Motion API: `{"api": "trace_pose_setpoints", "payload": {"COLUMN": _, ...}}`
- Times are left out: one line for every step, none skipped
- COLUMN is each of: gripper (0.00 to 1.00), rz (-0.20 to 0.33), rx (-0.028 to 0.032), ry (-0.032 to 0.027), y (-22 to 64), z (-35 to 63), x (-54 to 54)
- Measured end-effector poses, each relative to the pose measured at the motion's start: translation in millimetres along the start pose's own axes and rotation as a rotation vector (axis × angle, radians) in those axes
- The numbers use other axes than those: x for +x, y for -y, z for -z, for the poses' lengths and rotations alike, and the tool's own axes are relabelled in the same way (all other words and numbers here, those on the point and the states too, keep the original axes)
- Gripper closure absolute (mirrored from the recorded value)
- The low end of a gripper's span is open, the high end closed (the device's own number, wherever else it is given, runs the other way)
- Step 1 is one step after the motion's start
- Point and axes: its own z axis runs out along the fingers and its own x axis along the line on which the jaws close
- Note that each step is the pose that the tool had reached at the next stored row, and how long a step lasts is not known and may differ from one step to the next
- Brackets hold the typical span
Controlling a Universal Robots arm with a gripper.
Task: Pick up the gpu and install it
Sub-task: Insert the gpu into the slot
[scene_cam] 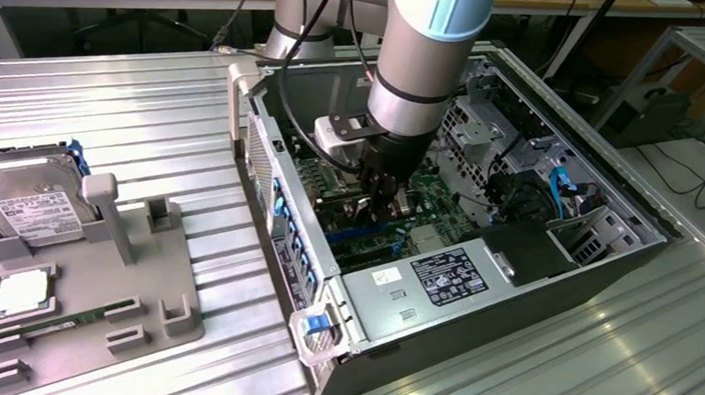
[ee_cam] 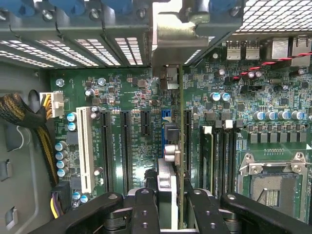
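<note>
An open black computer case (scene_cam: 503,354) is carried on the ribbed metal surface (scene_cam: 126,101); inside, the thin green gpu card (ee_cam: 180,126) is clamped edge-on by the tool (ee_cam: 173,197).

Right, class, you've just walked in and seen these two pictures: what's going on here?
A robot arm reaches down into an open computer case. Its gripper is shut on the graphics card, holding it on edge over the motherboard, close along a long black slot. Whether the card is seated cannot be told. A hard drive lies on a grey tray at the exterior view's left.
</note>
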Motion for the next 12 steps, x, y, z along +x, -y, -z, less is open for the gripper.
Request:
{"api": "trace_pose_setpoints", "payload": {"gripper": 0.71, "rz": 0.0, "rx": 0.0, "ry": 0.0001, "y": 0.0, "z": 0.0, "x": 0.1}}
{"api": "trace_pose_setpoints", "payload": {"gripper": 0.71, "rz": 0.0, "rx": 0.0, "ry": 0.0001, "y": -0.1, "z": 0.0, "x": 0.1}}
{"api": "trace_pose_setpoints", "payload": {"gripper": 0.71, "rz": 0.0, "rx": 0.0, "ry": 0.0001, "y": -0.6, "z": 0.0, "x": 0.1}}
{"api": "trace_pose_setpoints", "payload": {"gripper": 0.71, "rz": 0.0, "rx": 0.0, "ry": 0.0001, "y": -1.0, "z": 0.0, "x": 0.1}}
{"api": "trace_pose_setpoints", "payload": {"gripper": 0.71, "rz": 0.0, "rx": 0.0, "ry": 0.0002, "y": -1.8, "z": 0.0, "x": 0.2}}
{"api": "trace_pose_setpoints", "payload": {"gripper": 0.71, "rz": 0.0, "rx": -0.0001, "ry": 0.0003, "y": -3.0, "z": 0.1, "x": 0.2}}
{"api": "trace_pose_setpoints", "payload": {"gripper": 0.71, "rz": 0.0, "rx": 0.0, "ry": 0.0004, "y": -3.2, "z": 0.1, "x": 0.2}}
{"api": "trace_pose_setpoints", "payload": {"gripper": 0.71, "rz": 0.0, "rx": 0.0, "ry": 0.0004, "y": -3.2, "z": 0.1, "x": 0.2}}
{"api": "trace_pose_setpoints", "payload": {"gripper": 0.71, "rz": 0.0, "rx": 0.0, "ry": 0.0005, "y": -3.2, "z": 0.1, "x": 0.2}}
{"api": "trace_pose_setpoints", "payload": {"gripper": 0.71, "rz": 0.0, "rx": 0.0, "ry": 0.0004, "y": -3.2, "z": 0.1, "x": 0.2}}
{"api": "trace_pose_setpoints", "payload": {"gripper": 0.71, "rz": 0.0, "rx": 0.0, "ry": 0.0004, "y": -3.2, "z": 0.1, "x": 0.2}}
{"api": "trace_pose_setpoints", "payload": {"gripper": 0.71, "rz": 0.0, "rx": 0.0, "ry": 0.0004, "y": -3.3, "z": 0.1, "x": 0.2}}
